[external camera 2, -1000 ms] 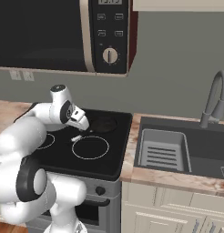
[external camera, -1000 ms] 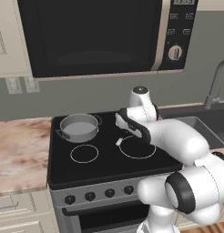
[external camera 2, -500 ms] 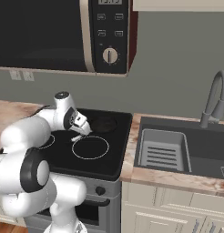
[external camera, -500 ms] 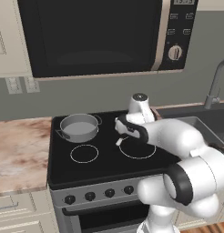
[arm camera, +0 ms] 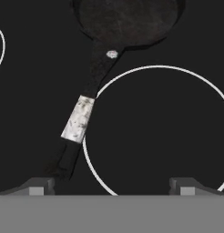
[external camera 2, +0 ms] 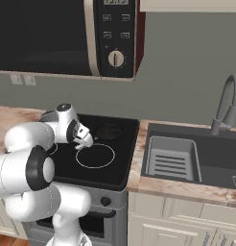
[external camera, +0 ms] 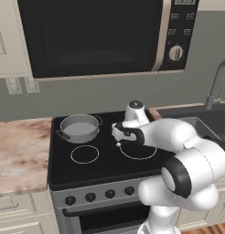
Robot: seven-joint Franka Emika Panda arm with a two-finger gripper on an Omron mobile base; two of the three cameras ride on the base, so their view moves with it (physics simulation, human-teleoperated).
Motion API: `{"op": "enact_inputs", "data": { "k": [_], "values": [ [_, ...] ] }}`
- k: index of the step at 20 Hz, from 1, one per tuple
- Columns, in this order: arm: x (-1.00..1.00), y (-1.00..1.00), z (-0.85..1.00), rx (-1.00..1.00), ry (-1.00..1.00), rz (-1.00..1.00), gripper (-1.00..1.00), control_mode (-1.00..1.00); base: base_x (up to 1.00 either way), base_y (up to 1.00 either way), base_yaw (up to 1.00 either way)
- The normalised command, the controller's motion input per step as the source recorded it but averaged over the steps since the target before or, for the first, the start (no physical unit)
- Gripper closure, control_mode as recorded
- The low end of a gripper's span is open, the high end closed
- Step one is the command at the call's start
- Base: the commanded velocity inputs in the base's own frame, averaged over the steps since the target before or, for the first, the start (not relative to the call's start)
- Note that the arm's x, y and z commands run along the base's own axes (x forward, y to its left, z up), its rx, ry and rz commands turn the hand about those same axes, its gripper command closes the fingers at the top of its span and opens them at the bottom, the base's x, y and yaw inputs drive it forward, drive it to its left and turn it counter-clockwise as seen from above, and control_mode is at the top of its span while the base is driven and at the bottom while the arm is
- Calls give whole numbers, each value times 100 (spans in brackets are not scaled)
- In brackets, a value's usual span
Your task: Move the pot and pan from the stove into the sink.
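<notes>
With the claw (arm camera: 111,184) spread wide and empty above the stove (external camera: 64,169), the pan (arm camera: 127,20) sits just ahead on a rear burner, so lower squarely astride its handle (arm camera: 89,98), closing near the pale band for a firm, balanced lift.

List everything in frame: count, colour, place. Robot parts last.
pot: 1, grey metal, back left burner of the stove
pan: 1, black, back right of the stove, handle with light tip pointing toward the hand
stove: 1, black glass top, white burner rings, steel front with black knobs
microwave: 1, black, on the wall above the stove
sink: 1, dark grey, right of the stove
faucet: 1, grey, curved, behind the sink
rack: 1, light grey, slotted, left part of the sink
counter: marbled brown, both sides of the stove
hand: 1, open, above the stove near the pan's handle, holding nothing
</notes>
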Motion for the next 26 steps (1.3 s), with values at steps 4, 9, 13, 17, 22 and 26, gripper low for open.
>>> {"op": "enact_inputs", "data": {
  "k": [4, 9, 13, 17, 22, 26],
  "values": [
    [0, 5, -9, 0, -3, 0, -100, -100, 0, 0, 0],
    [0, 0, 0, 0, 0, 0, -100, -100, 0, 0, 0],
    [2, 5, -9, 0, 0, 0, -100, -100, 0, 0, 0],
    [12, 10, -17, 0, 0, 0, -100, -100, 0, 0, 0],
    [18, 11, -22, 0, 0, 0, -100, -100, 0, 0, 0],
    [18, 8, -25, 0, 0, 0, -100, -100, 0, 0, 0]
  ]
}}
